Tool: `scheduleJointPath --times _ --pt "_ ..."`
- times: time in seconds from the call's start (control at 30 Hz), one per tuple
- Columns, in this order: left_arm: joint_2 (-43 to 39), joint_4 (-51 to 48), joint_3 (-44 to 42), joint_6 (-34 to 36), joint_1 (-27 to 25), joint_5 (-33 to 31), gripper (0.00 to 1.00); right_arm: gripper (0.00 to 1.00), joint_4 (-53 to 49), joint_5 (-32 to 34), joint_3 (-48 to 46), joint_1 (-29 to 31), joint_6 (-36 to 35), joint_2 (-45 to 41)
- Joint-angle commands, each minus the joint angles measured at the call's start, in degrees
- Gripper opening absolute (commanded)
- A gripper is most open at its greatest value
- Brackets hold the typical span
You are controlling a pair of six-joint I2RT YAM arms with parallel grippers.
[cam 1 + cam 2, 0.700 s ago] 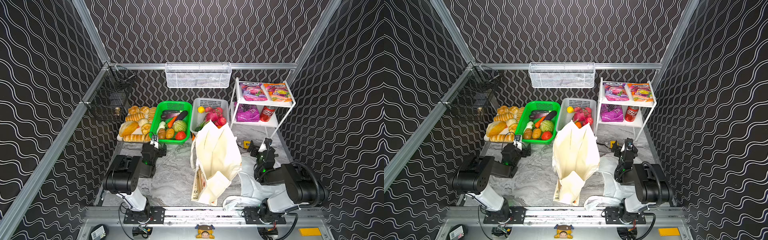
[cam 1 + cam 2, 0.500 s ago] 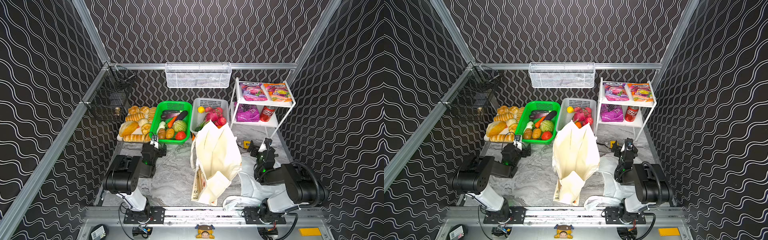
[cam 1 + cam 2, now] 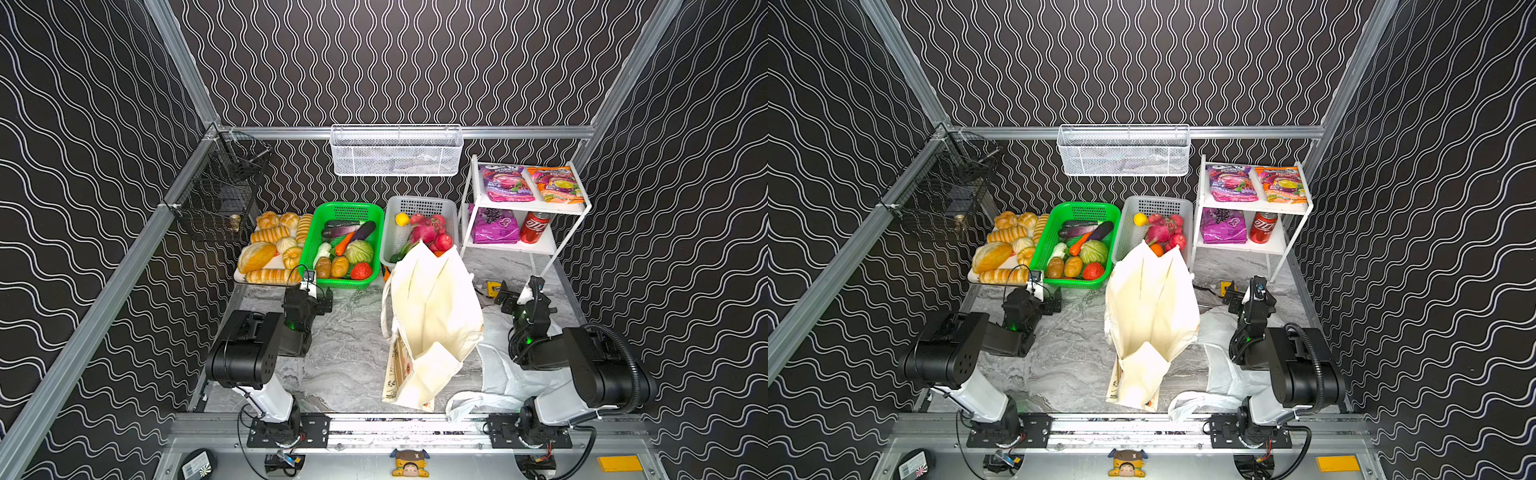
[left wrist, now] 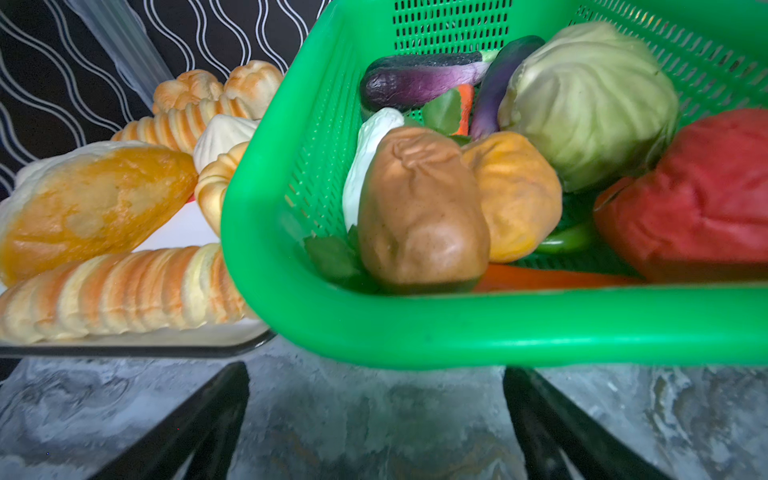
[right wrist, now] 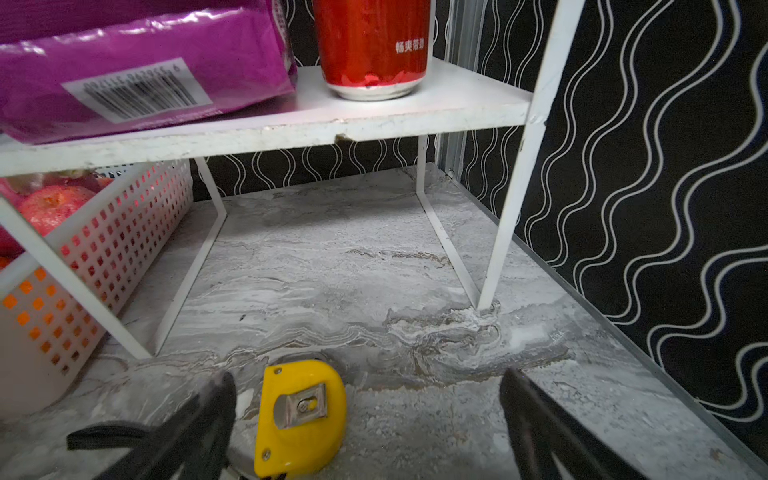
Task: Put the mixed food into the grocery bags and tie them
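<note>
Red can (image 5: 370,41) upright on shelf (image 5: 415,109)

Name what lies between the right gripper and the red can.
Right wrist view: tape measure by the right gripper, then bare table and shelf edge under the can.

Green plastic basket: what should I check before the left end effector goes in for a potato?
Left end effector open, empty: ok.
Brown potato at the green plastic basket's near rim, nothing on top: ok.
Cream fabric tote mouth open: cannot tell.
Thin white plastic bag opened: not ok, lying crumpled.
Right end effector open, empty: ok.
Yellow tape measure clear of it: ok, lies on the table below its fingers.
</note>
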Motion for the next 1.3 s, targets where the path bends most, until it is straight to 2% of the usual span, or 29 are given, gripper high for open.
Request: scheduleJointPath --times 0.0,0.1,0.2,0.27,0.37,0.43,0.47,0.53,0.57,0.67,0.73,0.77,0.83,0.93,1.0,1.07,1.13,1.2,1.27 --pt "-0.61 5.86 -2.24 -1.19 0.04 -3.43 0.99 1.00 2.22 -0.89 -0.39 -0.04 -0.07 -0.15" --pt "-0.12 9.00 -3.67 -0.31 0.01 -1.22 0.99 1.00 1.91 -1.17 -0.29 0.00 -0.01 -0.23" --pt "-2.70 9.12 -4.93 -0.84 0.02 -3.04 0.99 1.00 3.80 -1.33 -1.22 -0.07 -0.21 -0.55" --pt "-6.60 5.69 -4.89 -0.98 0.01 -3.80 0.99 1.00 0.20 -1.71 -0.79 0.03 -0.54 -3.71" --pt "-17.20 -8.54 -2.22 -2.23 -0.16 -5.54 0.99 1.00 -12.60 0.68 2.01 -0.02 1.45 -11.21" --pt "-24.70 -21.65 2.29 -8.49 -0.16 -7.65 0.99 1.00 -21.61 0.53 3.68 0.07 3.42 -18.72" --pt "-27.09 -27.47 4.85 -11.15 -0.16 -7.15 0.99 1.00 -26.32 1.14 5.00 0.03 6.27 -21.98" --pt "-31.17 -39.56 11.39 -13.79 -0.16 -5.50 0.99 1.00 -41.98 2.18 10.48 0.01 14.22 -29.17" --pt "-32.27 -44.72 14.53 -16.41 -0.16 -5.18 0.99 1.00 -52.17 0.60 14.50 -0.07 17.31 -31.82" --pt "-34.96 -62.28 25.34 -25.55 -0.08 -2.10 0.99 1.00 -71.78 -11.09 24.89 -0.08 18.58 -35.84" --pt "-36.15 -73.49 32.15 -26.66 -0.08 4.54 0.99 1.00 -81.36 -19.41 30.30 -0.08 22.45 -37.77" --pt "-36.55 -75.66 34.02 -27.27 -0.08 9.43 0.99 1.00 -84.84 -23.85 32.19 -0.09 23.79 -38.47" --pt "-36.69 -78.35 38.41 -26.70 -0.08 25.03 0.98 0.98 -91.16 -32.95 36.14 -0.10 26.78 -39.87" --pt "-35.50 -80.94 42.95 -32.99 -0.48 44.08 0.91 0.94 -99.92 -45.84 40.93 0.00 27.91 -40.36" --pt "-35.58 -79.36 43.21 -37.46 -2.90 51.45 0.92 0.91 -104.27 -52.91 42.87 0.17 28.47 -40.19" --pt "-35.12 -83.89 45.98 -35.98 -7.55 51.67 0.92 0.88 -108.40 -57.43 42.95 0.54 28.70 -40.15" --pt "-33.86 -91.54 50.26 -31.13 -14.51 45.07 0.94 0.87 -111.39 -59.01 45.26 1.68 27.69 -39.91" --pt "-31.49 -97.87 53.85 -27.43 -20.71 38.55 0.93 0.84 -114.29 -57.82 45.94 3.57 26.66 -39.34" --pt "-28.53 -101.99 56.61 -25.21 -24.31 36.33 0.91 0.81 -117.40 -54.88 47.28 5.47 25.23 -38.62"
